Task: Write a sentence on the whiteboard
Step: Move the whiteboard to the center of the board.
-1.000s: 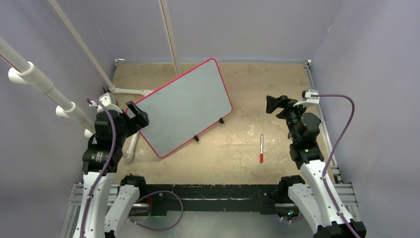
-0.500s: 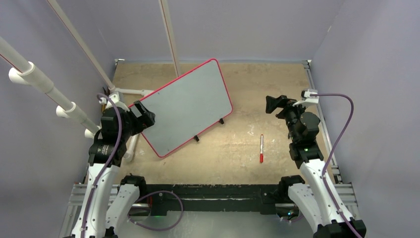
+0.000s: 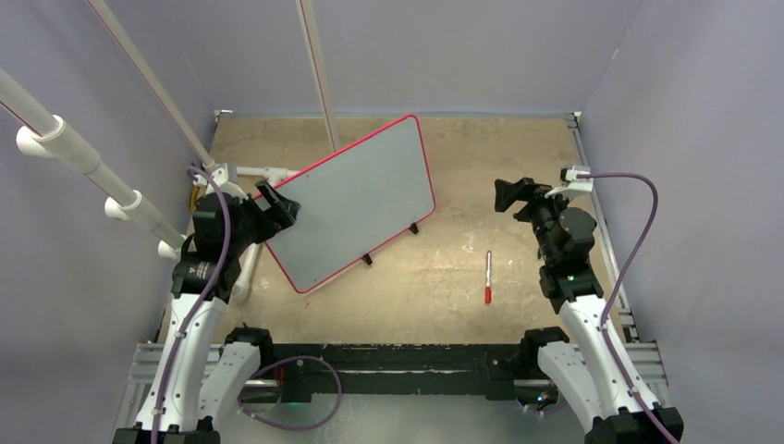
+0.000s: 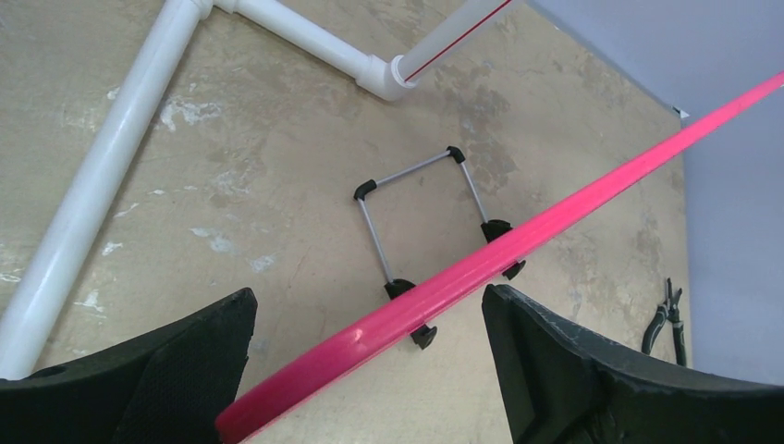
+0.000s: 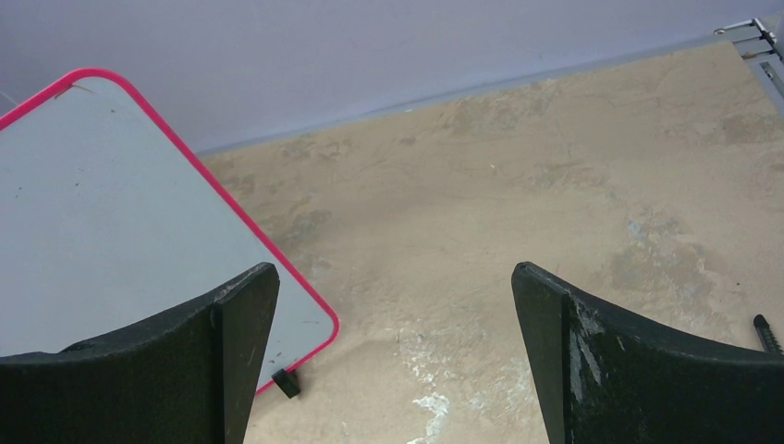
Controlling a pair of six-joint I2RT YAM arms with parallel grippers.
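Jaws wide, the left gripper (image 3: 277,207) straddles the left edge of the blank whiteboard (image 3: 356,199) propped left of centre, seemingly to steady it, while the right gripper (image 3: 507,196) hangs equally wide near the red marker (image 3: 488,277).

Robotics lab booth: plain lilac walls (image 3: 481,55), white pipe frame (image 3: 88,164)

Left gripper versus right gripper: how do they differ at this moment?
The left gripper straddles the whiteboard's red rim at its left edge; the right gripper has only bare table between its fingers. The left gripper is at the whiteboard; the right gripper hangs well apart from it. Both stand open, holding nothing.
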